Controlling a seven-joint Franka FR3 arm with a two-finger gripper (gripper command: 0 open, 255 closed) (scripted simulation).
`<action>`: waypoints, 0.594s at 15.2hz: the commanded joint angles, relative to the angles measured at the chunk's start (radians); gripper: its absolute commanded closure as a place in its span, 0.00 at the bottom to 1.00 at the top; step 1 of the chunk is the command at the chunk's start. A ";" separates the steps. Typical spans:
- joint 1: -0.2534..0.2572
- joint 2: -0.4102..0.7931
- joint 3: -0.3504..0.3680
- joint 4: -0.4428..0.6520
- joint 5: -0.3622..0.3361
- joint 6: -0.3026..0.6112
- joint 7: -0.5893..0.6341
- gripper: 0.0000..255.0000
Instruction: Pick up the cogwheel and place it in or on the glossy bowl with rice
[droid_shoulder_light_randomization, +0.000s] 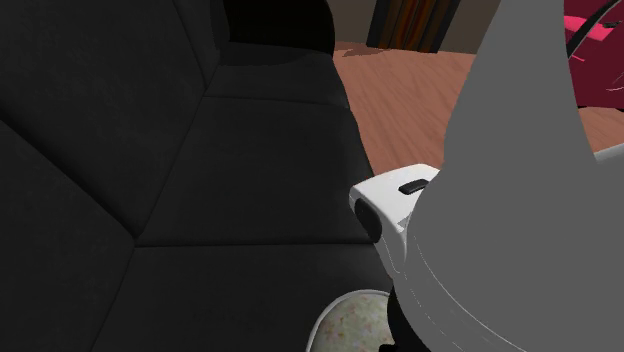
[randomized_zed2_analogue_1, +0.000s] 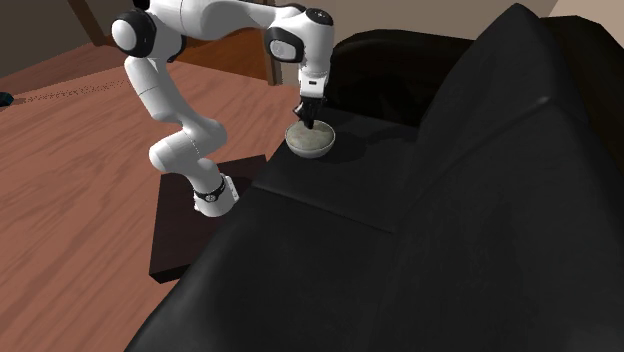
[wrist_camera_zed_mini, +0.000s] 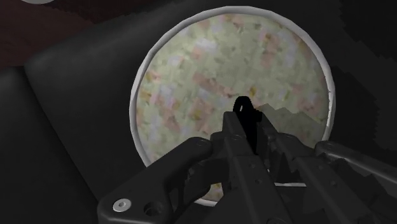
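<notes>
Fingers of the gripper (wrist_camera_zed_mini: 247, 121) were closed on a small dark piece, seemingly the cogwheel (wrist_camera_zed_mini: 243, 107), which hung straight over the rice and well inside the rim of the bowl (wrist_camera_zed_mini: 135, 102). Releasing it would likely have taken only a short drop. The bowl sat on the sofa seat (randomized_zed2_analogue_1: 330, 195), at its end corner by the armrest.

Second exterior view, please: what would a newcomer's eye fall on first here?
The white Franka arm arches from its stand, its black tool hanging over a pale bowl of rice. The bowl sits on the seat of a large black sofa.
</notes>
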 joint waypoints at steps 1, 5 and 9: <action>0.000 0.000 0.004 -0.011 0.002 0.011 -0.002 1.00; 0.000 0.000 0.004 -0.010 0.002 0.011 -0.002 1.00; 0.000 0.000 0.004 -0.010 0.002 0.011 -0.002 0.00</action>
